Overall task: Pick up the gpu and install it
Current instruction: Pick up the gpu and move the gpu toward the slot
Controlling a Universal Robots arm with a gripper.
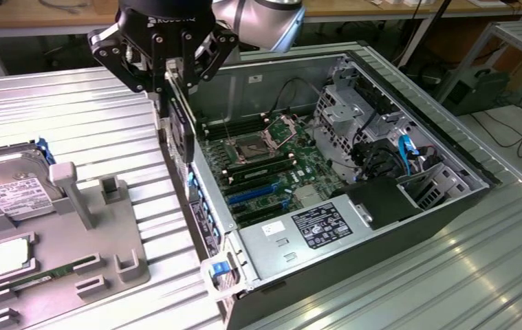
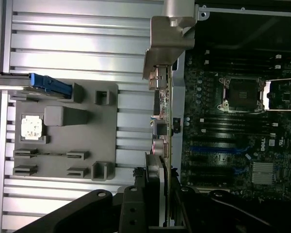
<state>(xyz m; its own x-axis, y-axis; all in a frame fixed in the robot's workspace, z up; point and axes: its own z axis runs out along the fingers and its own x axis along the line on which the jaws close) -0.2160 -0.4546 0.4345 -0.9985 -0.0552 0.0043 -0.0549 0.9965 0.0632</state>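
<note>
Ribbed metal table fills the scene, with benches and cables behind it. On it an open case lies on its side, and a grey fixture sits at the exterior view's left.

The gripper is clamped on the gpu. The card hangs edge-on below the fingers, in the air over the case wall nearest the fixture. In the wrist view it shows as a thin edge, its silver bracket at the end far from the jaws. It lies along the border between the table and the motherboard.

Picking up looks done: the card is in the grip and rests on no surface. The fixture holds a hard drive and a chip.

Installing is not done, as I judge it. The card is well above the board and apart from the blue slots. It seems to stand beside them, at the case's edge, rather than over them. It is not yet seated, and its bracket is not yet against the case.
</note>
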